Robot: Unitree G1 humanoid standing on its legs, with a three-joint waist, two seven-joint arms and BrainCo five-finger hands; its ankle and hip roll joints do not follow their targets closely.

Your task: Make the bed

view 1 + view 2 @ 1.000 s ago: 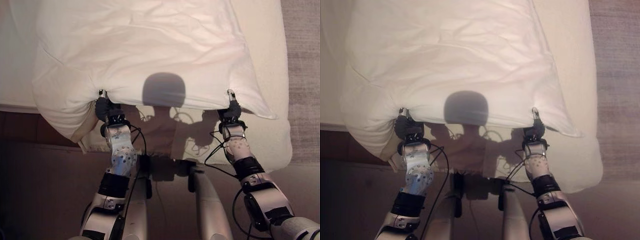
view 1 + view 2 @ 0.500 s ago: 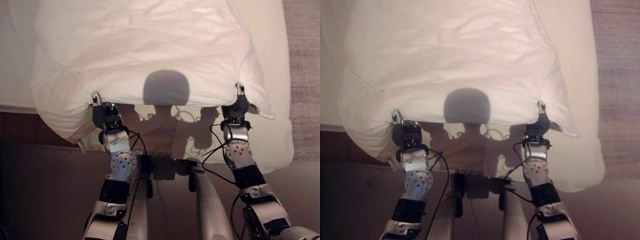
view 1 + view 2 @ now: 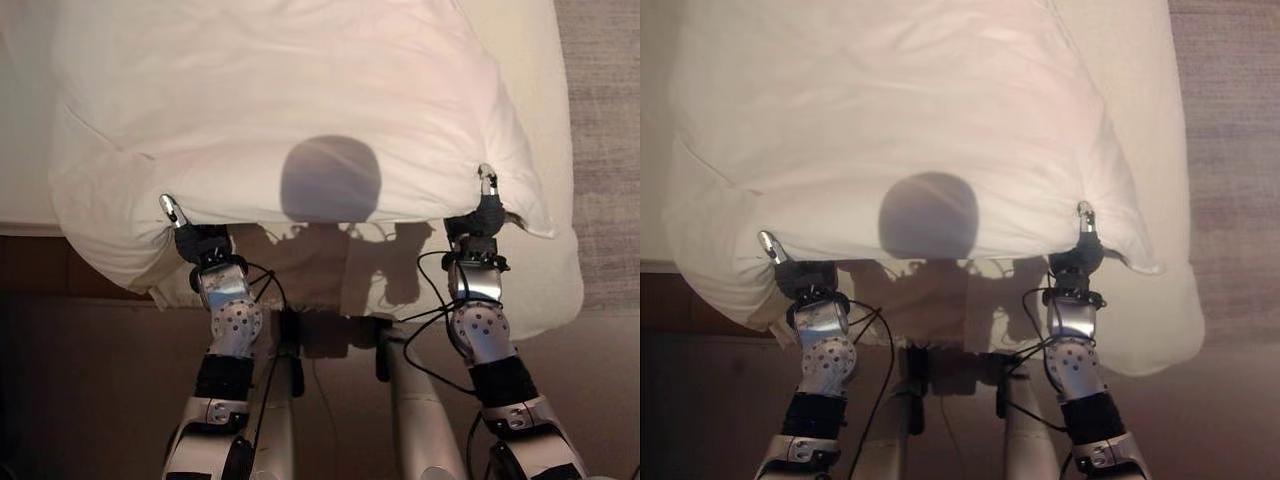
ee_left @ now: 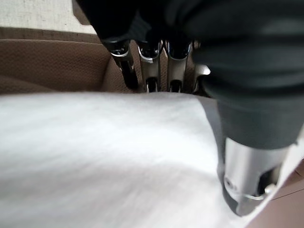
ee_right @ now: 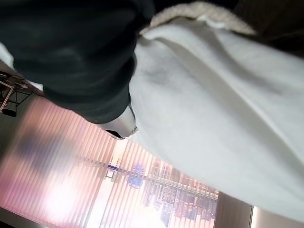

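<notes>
You're mid-spread: both hands are at the near edge of the duvet (image 3: 290, 100), which is lifted over the mattress (image 3: 545, 270), w/ most of it lying up the bed away from you.

Left hand (image 3: 197, 240) is at the edge's left end. In the wrist view its fingers (image 4: 149, 66) reach under the hem and the thumb sits against the cloth, but it's open, not clamped on the duvet. Right hand (image 3: 478, 215) is at the right end; one finger pokes up past the hem, thumb presses the cloth in its wrist view, so it reads as pinching, tho the fingers are mostly hidden there.

The left corner sags over the bed's side, bulging lower than the right.

Next, prob.: draw the edge toward you and down to the foot of the mattress, keeping both hands level and well apart so the hem stays taut. Bring the left side in a bit or the duvet lands skewed. Don't release until the edge is over the mattress end.
</notes>
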